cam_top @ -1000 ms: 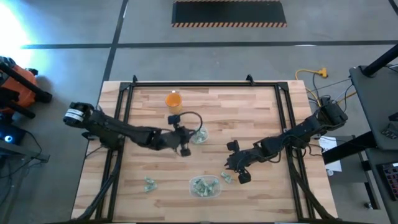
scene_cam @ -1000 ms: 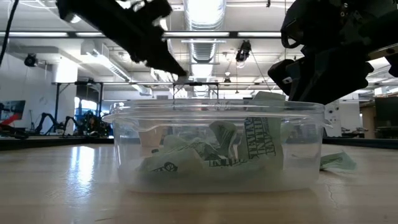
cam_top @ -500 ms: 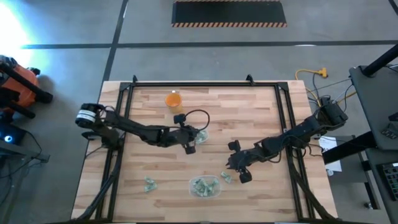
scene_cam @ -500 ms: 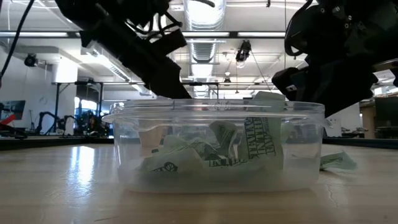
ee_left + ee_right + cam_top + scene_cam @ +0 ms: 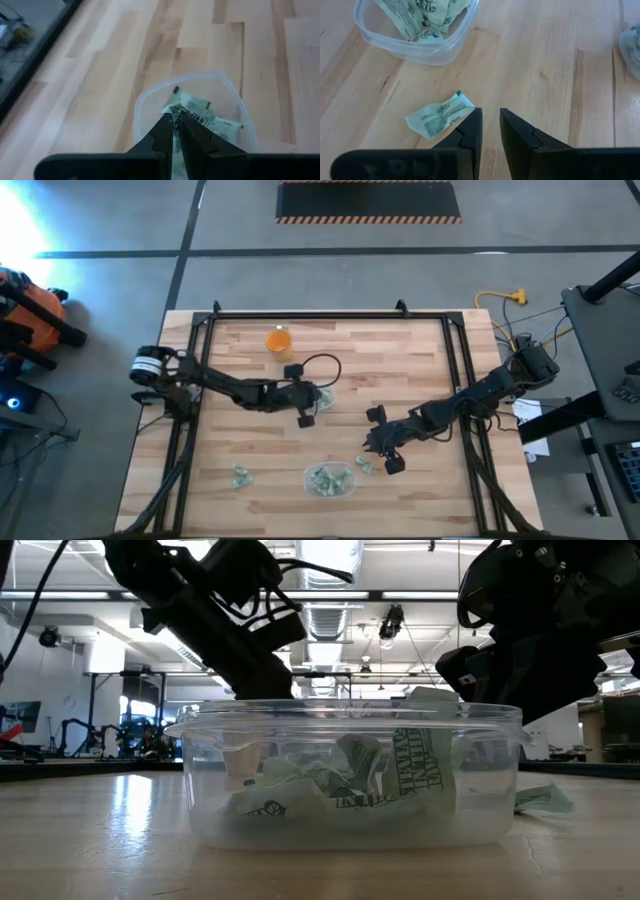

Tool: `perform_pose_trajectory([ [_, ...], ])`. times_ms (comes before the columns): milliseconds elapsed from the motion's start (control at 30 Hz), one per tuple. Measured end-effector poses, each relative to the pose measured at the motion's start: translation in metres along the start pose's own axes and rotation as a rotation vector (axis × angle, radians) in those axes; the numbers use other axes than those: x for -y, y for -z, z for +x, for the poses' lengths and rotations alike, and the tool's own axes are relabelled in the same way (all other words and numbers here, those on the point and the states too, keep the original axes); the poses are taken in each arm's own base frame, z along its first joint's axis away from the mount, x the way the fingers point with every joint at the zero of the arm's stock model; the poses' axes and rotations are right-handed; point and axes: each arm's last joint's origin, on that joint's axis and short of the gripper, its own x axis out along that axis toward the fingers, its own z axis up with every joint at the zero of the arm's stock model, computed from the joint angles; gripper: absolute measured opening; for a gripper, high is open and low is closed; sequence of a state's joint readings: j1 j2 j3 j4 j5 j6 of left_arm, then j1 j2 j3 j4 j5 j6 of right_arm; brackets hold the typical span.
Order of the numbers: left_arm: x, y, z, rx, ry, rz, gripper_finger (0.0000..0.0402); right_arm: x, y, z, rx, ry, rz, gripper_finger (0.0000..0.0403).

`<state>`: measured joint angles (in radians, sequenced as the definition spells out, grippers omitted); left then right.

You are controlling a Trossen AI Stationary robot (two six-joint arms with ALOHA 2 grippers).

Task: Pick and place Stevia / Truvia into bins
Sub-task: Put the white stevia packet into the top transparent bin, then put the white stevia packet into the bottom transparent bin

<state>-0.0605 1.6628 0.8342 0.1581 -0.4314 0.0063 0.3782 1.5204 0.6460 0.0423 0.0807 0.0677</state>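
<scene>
I've the left hand [image 5: 176, 121] pinched shut on a Stevia sachet [image 5: 176, 131] over the round cup [image 5: 321, 397] mid-surface: the drop comes next, needing only release. My right hand [image 5: 490, 125], fingers slightly parted and empty, hangs beside a loose sachet [image 5: 438, 115] near the tub [image 5: 329, 479] by the near edge, with bare wood all round.

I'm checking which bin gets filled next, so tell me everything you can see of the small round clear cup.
The small round cup is clear thin plastic with a rounded rim, standing upright on the wooden table near its middle, below the orange cup in the high view. Several crumpled green-and-white sachets lie inside. The left gripper hangs over its opening, fingers shut on a sachet; whether they touch the rim I cannot tell.
</scene>
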Motion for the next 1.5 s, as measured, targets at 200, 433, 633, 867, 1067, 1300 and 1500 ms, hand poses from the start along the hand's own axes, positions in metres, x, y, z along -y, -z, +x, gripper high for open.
perform_pose_trajectory([
  [200,0.002,0.004,0.009,-0.028,0.059,0.004,0.0011,0.0,0.0,0.0,0.001,0.0,0.0,0.0056],
  [433,0.002,-0.001,0.008,-0.018,0.059,0.001,0.0011,0.0,0.0,0.0,0.0,0.0,0.001,0.0056],
  [633,0.001,-0.002,0.007,-0.04,0.061,0.036,0.0034,0.0,0.001,0.0,-0.002,0.0,0.0,0.0057],
  [867,0.001,-0.002,0.007,-0.037,0.055,0.035,0.0113,0.0,0.002,0.0,-0.006,0.0,0.0,0.0057],
  [1067,-0.002,-0.016,0.0,0.008,0.049,0.017,0.0155,0.0,0.002,0.0,-0.006,0.0,0.0,0.0057],
  [1300,-0.01,-0.025,-0.017,0.023,0.049,0.013,0.0162,0.0,0.003,0.0,-0.01,0.0,0.003,0.0057],
  [1500,-0.009,-0.027,-0.045,-0.013,0.082,-0.008,0.0162,0.0,0.003,0.001,0.002,-0.003,0.055,0.0057],
])
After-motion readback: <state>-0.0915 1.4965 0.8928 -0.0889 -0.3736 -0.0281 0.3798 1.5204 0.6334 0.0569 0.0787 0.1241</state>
